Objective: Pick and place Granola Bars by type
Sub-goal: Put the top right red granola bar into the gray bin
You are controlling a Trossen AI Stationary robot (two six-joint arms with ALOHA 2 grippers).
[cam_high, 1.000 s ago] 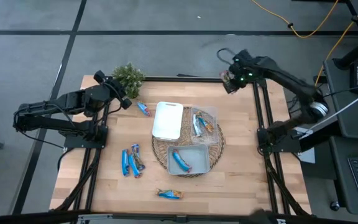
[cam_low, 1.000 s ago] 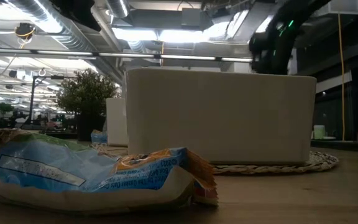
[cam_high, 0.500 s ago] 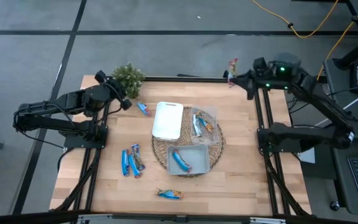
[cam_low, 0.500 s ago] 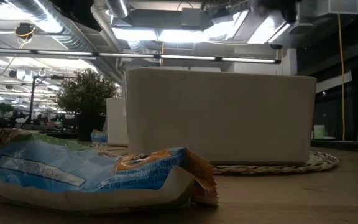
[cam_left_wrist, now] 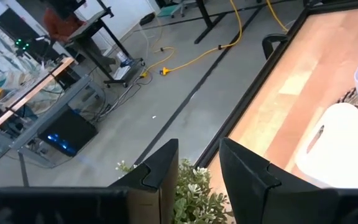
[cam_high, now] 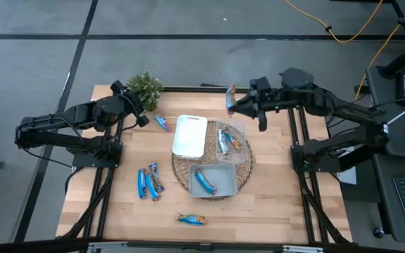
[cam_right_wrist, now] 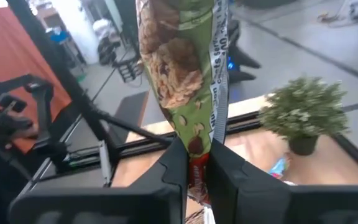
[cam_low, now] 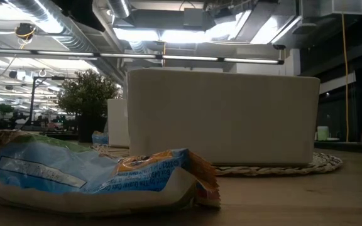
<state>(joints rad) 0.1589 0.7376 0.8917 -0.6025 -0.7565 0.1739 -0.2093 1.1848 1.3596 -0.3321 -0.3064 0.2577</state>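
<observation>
Right pincer (cam_high: 235, 105) clamped on one granola bar (cam_right_wrist: 185, 74), green-and-brown wrapper pinched between both fingers (cam_right_wrist: 173, 180) and standing up out of them, raised just beyond the far rim of the clear tub (cam_high: 232, 143), over the far part of the worktop (cam_high: 273, 190). Clear tub set on a round woven mat (cam_high: 241, 176), already holding a couple of bars with orange-brown print (cam_high: 228, 140). Just nearside of the clear tub, on the same mat, a grey tub (cam_high: 213, 180) with one blue bar (cam_high: 204, 180) inside. Directly left of the clear tub, touching the mat, a white tray (cam_high: 189, 135), upside-down or lidded, cannot tell which. Farther left of the clear tub, a single blue bar (cam_high: 163, 123) near a small potted plant (cam_high: 145, 88), and a cluster of three blue bars (cam_high: 148, 181) lying well left of the mat. One more blue-and-orange bar (cam_high: 192, 219) well nearside of the clear tub, close to the worktop's front edge. Left pincer (cam_high: 142, 117) parked beside the plant, far left of the clear tub, fingers (cam_left_wrist: 166, 171) partly apart with nothing between them.
</observation>
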